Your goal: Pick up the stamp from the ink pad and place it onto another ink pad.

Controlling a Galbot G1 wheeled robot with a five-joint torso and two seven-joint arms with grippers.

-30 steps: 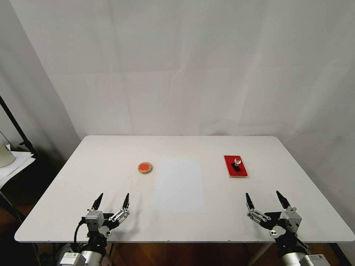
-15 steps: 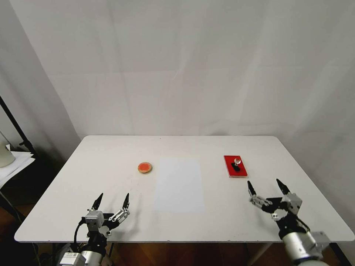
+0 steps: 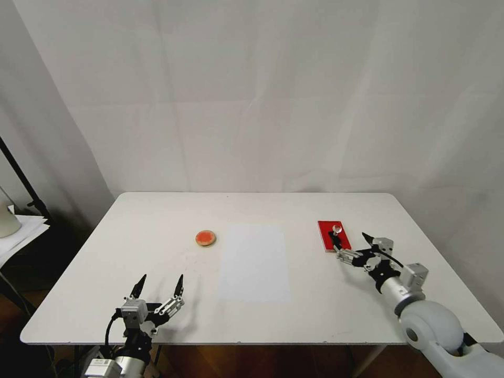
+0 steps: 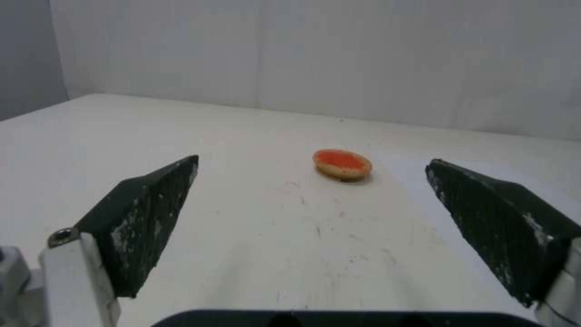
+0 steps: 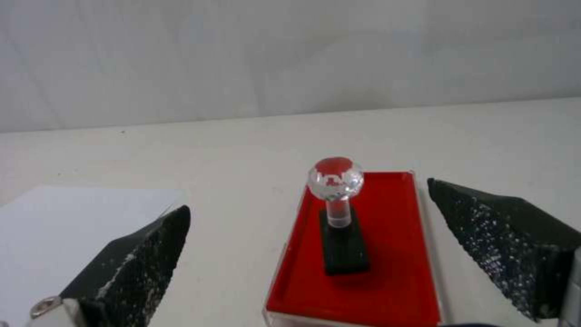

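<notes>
Now the right hand (image 3: 350,247) hovers wide open and empty just beside the red ink pad's (image 3: 326,234) near end. The stamp (image 5: 337,213) stands upright on that pad, lined up between the fingers (image 5: 130,268). A good grasp probably means closing on the clear stem just under the knob, not the slippery ball. The round orange pad (image 3: 206,238) lies bare, well apart from the red pad. The left hand (image 3: 158,286) waits open at the tabletop's (image 3: 157,220) near edge.
</notes>
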